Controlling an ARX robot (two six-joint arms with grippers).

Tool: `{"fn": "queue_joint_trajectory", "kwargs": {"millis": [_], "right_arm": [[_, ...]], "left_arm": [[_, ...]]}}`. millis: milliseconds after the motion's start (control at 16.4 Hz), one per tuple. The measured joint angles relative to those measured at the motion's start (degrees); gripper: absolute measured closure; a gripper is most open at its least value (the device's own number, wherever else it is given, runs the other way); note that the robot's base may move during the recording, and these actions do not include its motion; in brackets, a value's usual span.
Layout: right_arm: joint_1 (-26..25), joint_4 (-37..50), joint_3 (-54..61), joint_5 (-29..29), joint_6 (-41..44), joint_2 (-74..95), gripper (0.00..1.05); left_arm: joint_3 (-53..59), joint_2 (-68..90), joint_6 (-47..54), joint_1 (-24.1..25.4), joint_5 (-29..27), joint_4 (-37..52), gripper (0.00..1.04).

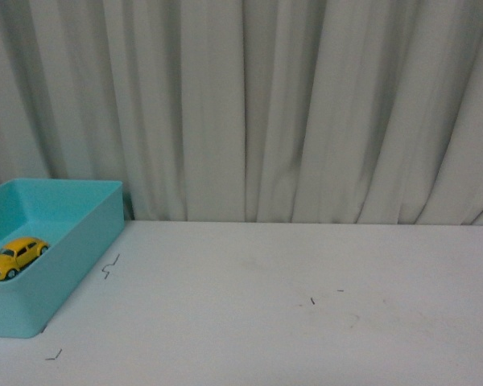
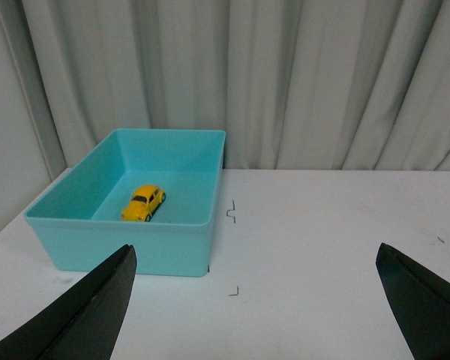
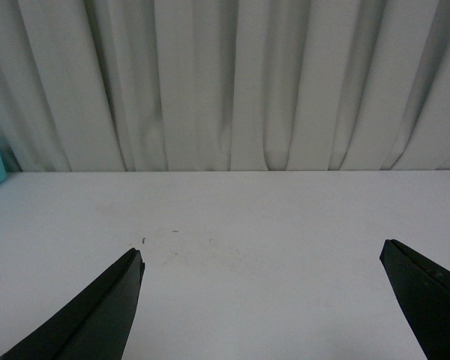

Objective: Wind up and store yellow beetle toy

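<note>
Backdrop: pale pleated curtain [image 1: 306, 112] hangs behind a white table [image 1: 306, 305], which bears a few small dark marks.
Bin: teal bin [image 2: 135, 247] stands at the table's left side, close to the curtain.
Toy: yellow beetle toy [image 2: 144, 203] sits on its wheels on the bin floor, apart from the walls; the front view shows it near the bin's near-right part.
Left gripper: left gripper [image 2: 255, 300] is spread wide and holds nothing, well back from the bin and facing it.
Right gripper: right gripper [image 3: 262, 300] is also spread wide and empty, over bare table, with only a sliver of the bin at the edge of its view.
Stage: judging by the toy resting in the bin with both arms clear, storing looks done or nearly so.
Advice: if the toy must be lifted again, come straight down between the walls, pinch across the body's sides, and avoid nudging the bin.
Risk: a rolling toy may slip away from a slanted grip.
</note>
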State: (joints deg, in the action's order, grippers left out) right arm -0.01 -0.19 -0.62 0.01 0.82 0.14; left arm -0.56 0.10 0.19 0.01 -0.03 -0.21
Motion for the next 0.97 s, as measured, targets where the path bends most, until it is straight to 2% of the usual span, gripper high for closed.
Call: {"fn": "queue_joint_trajectory", "kwargs": {"millis": [974], "right_arm": [[0.0,0.0,0.0,0.0,0.0,0.0,0.07]], "left_arm": [[0.0,0.0,0.0,0.0,0.0,0.0,0.07]]}}
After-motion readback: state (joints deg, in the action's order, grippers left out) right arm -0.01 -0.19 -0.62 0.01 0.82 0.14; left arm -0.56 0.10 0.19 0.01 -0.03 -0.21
